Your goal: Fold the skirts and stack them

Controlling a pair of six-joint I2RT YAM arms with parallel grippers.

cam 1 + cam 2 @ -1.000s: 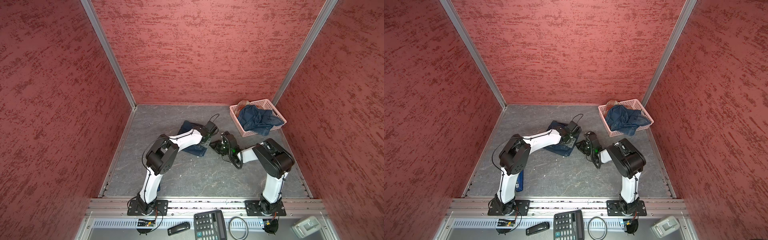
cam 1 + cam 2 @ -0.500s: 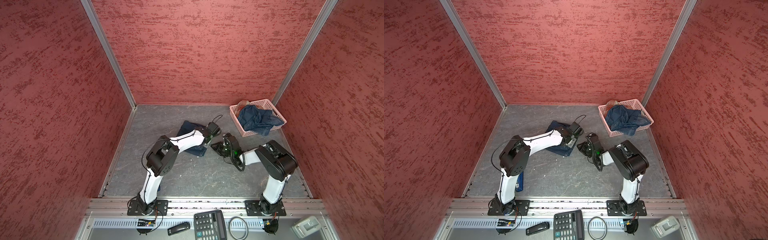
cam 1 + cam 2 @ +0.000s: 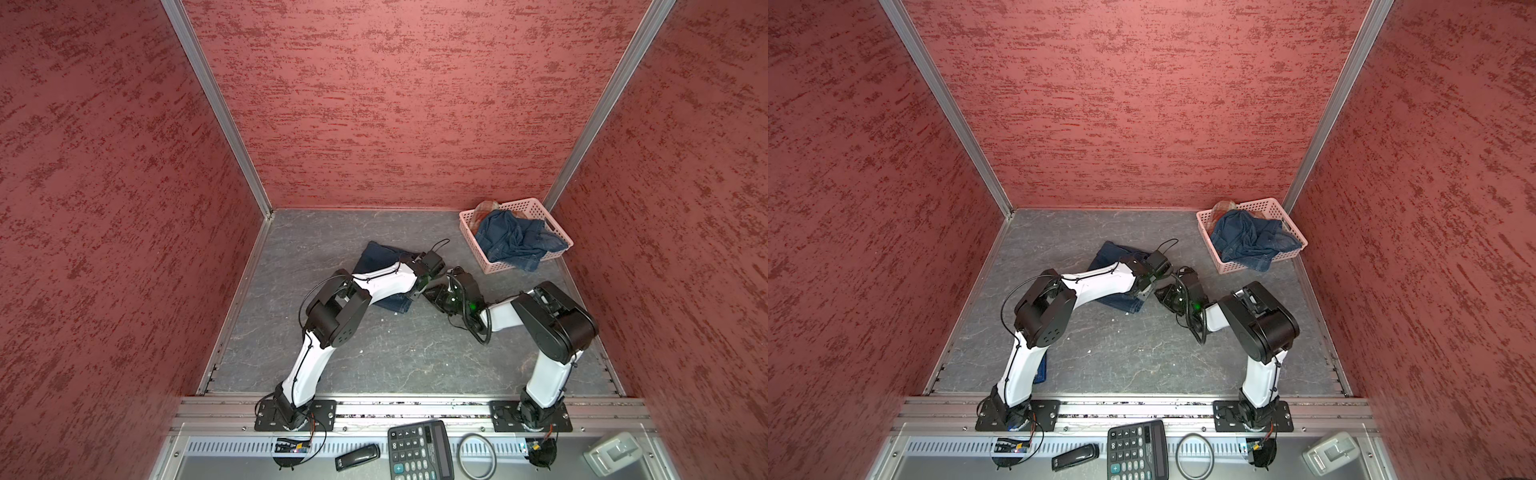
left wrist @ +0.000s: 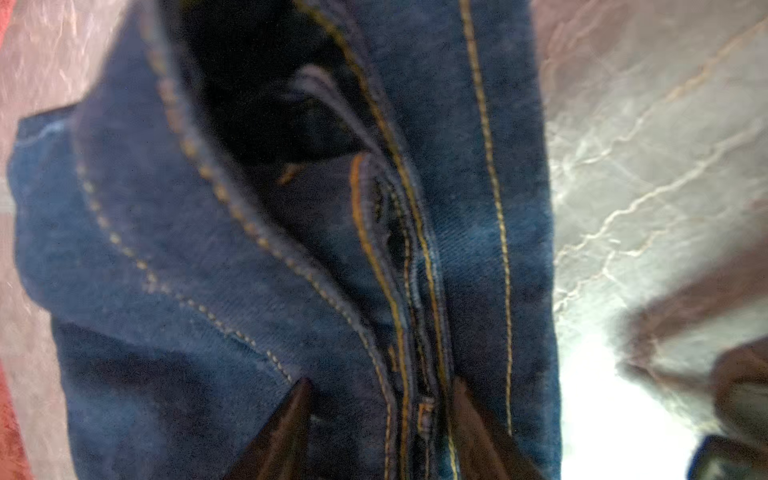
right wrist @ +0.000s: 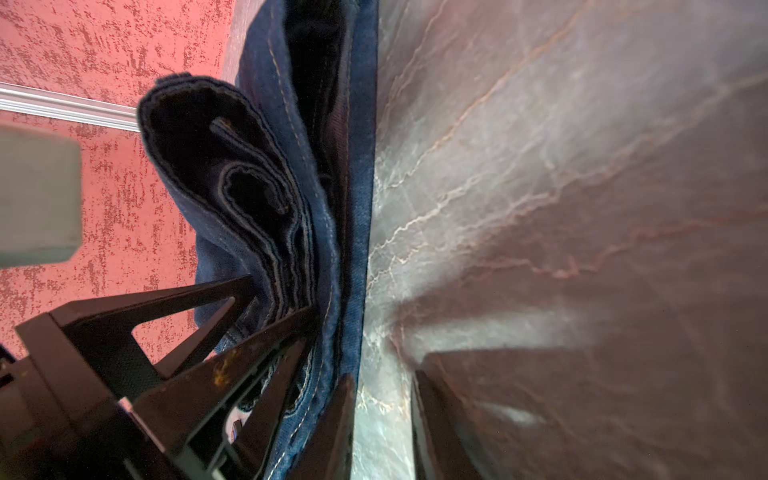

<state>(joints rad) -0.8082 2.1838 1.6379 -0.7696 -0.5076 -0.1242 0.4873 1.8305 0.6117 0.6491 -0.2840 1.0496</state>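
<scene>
One dark blue denim skirt [image 3: 380,264] [image 3: 1113,253] lies folded mid-floor, partly under my left arm. My left gripper [image 3: 419,286] [image 4: 381,399] is at the skirt's right edge, half open around the stacked denim layers [image 4: 208,270]. The right wrist view shows its fingers [image 5: 199,303] on either side of the fold [image 5: 257,174]. My right gripper [image 3: 434,293] [image 5: 382,415] lies low beside that edge, narrowly open, with only floor between its fingers. A second denim skirt [image 3: 513,241] is crumpled in the basket. A plaid skirt [image 3: 486,208] peeks out behind it.
The pink perforated basket [image 3: 552,232] stands at the back right corner. Red walls enclose the grey marbled floor [image 3: 395,353]. A flat blue object [image 3: 1040,370] lies by the left arm's base. A calculator [image 3: 419,455] and a light grey ring [image 3: 476,455] sit on the front ledge.
Both grippers stay at the skirt's right edge. The right arm's elbow has drifted slightly right. The left arm has shifted right too, by more.
</scene>
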